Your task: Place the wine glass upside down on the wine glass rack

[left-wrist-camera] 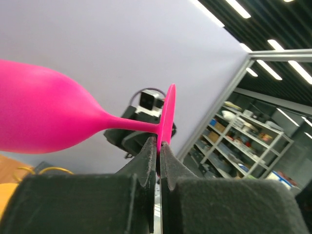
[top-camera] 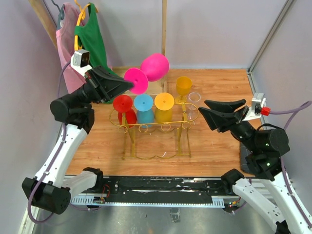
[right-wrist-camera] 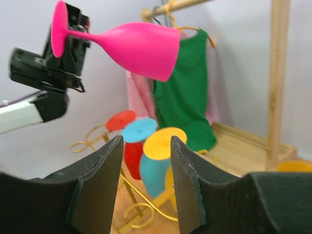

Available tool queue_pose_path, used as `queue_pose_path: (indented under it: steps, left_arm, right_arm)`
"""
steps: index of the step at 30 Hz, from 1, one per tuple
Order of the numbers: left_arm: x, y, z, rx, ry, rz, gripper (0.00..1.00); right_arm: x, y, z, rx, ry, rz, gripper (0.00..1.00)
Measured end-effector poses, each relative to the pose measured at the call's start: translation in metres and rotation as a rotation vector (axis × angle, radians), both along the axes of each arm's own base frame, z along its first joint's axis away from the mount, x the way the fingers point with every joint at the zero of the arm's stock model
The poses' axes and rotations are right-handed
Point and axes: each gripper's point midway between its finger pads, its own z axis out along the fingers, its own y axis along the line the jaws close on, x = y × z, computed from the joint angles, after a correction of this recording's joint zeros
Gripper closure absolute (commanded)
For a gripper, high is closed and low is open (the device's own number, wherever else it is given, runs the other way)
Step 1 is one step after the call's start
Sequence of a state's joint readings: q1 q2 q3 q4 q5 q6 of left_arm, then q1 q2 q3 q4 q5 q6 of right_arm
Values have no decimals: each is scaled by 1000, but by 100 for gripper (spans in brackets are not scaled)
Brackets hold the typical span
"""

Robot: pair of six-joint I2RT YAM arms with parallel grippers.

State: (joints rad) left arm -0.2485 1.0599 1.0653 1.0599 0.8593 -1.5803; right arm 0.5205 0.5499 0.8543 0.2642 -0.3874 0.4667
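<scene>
A pink wine glass [top-camera: 155,67] hangs in the air on its side, above the back left of the wine glass rack [top-camera: 146,127]. My left gripper [top-camera: 130,85] is shut on the edge of its round foot, jaws pinching the disc [left-wrist-camera: 168,112], and the bowl [left-wrist-camera: 39,122] points away to the right. The gold wire rack [right-wrist-camera: 141,212] carries a red [top-camera: 123,103], a blue [top-camera: 144,102] and a yellow glass [top-camera: 164,101], all upside down. My right gripper [top-camera: 202,107] stands open and empty to the right of the rack, its fingers [right-wrist-camera: 97,180] framing the hung glasses.
An orange-yellow glass [top-camera: 184,85] stands upright behind the rack, with a clear glass [top-camera: 194,96] beside it. A green top [top-camera: 92,36] and a pink garment [top-camera: 63,46] hang on a wooden stand at the back left. Grey walls close in the table.
</scene>
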Motion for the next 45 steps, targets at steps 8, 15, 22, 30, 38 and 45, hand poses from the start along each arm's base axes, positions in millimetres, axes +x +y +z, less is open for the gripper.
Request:
queue_pose_path:
  steps: [8,15,22,30,38,45]
  left_arm:
    - [56,-15,-29,100,76,104,100]
    - [99,-40,-64,163,183,88,100]
    - [116,-61,-80,196,229,61,100]
    - [129,-75,-70,233,301,113,100]
    - [151,-91,-60,314,399,200,100]
    - [173,-102,-104,399,570,186,100]
  right_arm:
    - [18,-24,-50,-112,120,-180,55]
    - [15,-37,-64,-134,147,-238,55]
    - [10,-44,-66,-134,152,-256,56]
    - [11,-44,-70,-142,166,-261,56]
    - [10,-44,-71,-143,168,-262,56]
    - [10,-45,-70,-141,167,-264,56]
